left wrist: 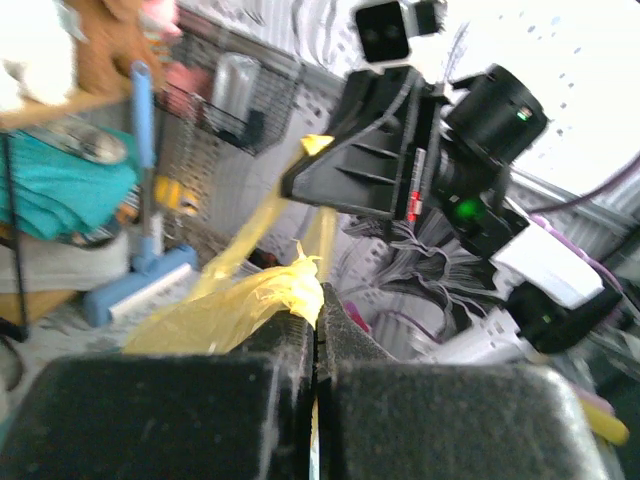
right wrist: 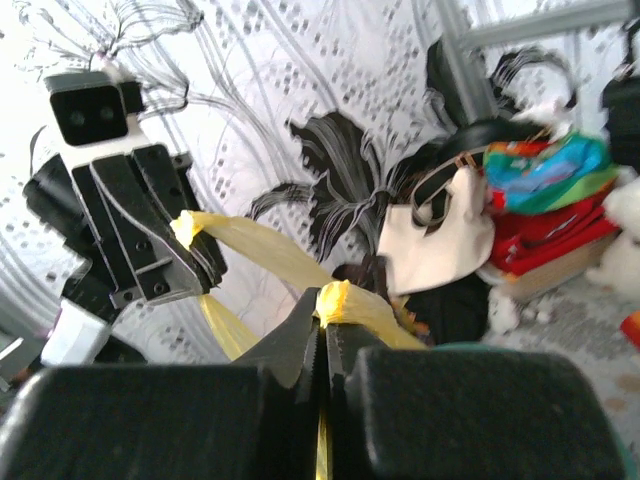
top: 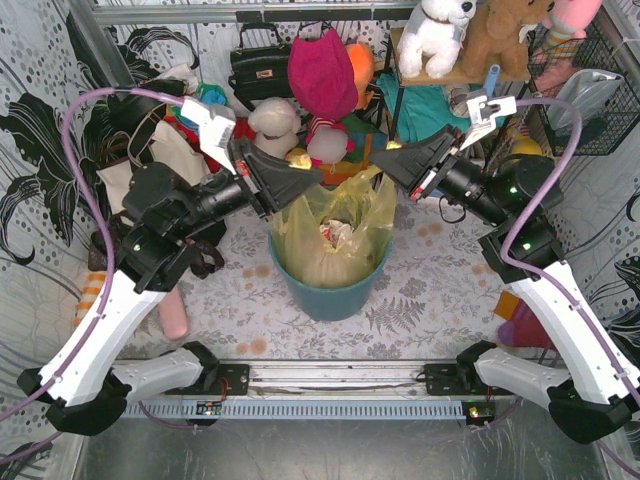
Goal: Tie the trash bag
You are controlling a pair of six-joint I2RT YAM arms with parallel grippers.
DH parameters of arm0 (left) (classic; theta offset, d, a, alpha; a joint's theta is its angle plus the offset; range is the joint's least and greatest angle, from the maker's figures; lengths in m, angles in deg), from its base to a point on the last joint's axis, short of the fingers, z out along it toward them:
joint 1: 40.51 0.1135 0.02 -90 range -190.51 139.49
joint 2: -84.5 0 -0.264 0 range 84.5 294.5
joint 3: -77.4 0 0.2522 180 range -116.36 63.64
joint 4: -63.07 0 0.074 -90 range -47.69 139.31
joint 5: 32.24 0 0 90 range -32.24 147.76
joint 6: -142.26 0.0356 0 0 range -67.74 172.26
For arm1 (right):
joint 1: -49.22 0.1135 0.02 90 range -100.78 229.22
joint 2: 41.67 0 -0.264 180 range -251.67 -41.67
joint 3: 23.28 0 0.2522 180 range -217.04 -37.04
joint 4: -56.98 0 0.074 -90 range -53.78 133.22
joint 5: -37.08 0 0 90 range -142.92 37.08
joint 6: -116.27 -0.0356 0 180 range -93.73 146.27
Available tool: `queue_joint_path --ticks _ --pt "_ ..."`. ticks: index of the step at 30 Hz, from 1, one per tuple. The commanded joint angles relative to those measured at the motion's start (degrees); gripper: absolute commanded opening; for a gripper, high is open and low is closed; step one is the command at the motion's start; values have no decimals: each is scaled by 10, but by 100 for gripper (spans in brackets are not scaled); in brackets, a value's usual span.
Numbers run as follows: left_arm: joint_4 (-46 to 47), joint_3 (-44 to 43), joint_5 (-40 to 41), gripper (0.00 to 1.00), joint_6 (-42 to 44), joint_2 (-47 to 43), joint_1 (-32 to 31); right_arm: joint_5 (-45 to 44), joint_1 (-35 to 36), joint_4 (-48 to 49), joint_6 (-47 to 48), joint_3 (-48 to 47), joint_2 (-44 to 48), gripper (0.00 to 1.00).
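The trash bag (top: 352, 215), thin yellow-green plastic with crumpled white paper (top: 338, 240) inside, sits in a teal round bin (top: 330, 295) at the table's middle. My left gripper (top: 316, 178) is shut on a bunched edge of the bag at its upper left. In the left wrist view the yellow plastic (left wrist: 250, 305) spills from the shut jaws of the left gripper (left wrist: 318, 300). My right gripper (top: 379, 166) is shut on the bag's opposite edge; the right wrist view shows the right gripper (right wrist: 328, 303) pinching a yellow strip (right wrist: 365, 308). Yellow strips stretch between the two grippers.
A cream tote bag (top: 170, 150) with black handles stands at the back left. Plush toys (top: 275, 125), a black handbag (top: 258, 65) and a magenta bag (top: 322, 75) crowd the back. A wire basket (top: 590, 90) hangs at the right. A pink object (top: 175, 315) lies at the left.
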Motion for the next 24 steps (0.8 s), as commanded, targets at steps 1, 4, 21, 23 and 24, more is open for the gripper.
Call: queue_joint_path --ticks 1,4,21,23,24 --pt "-31 -42 158 0 69 -36 -1 -107 1 -28 55 -53 17 0" --pt "-11 -9 260 0 69 -67 -1 -188 1 -28 69 -34 50 0" --pt "102 67 228 2 45 -112 -1 -235 1 23 69 37 88 0" --pt "119 45 157 12 39 -85 -1 -162 1 44 70 7 62 0" --pt "123 31 122 18 36 -73 -1 -131 1 52 69 -9 48 0"
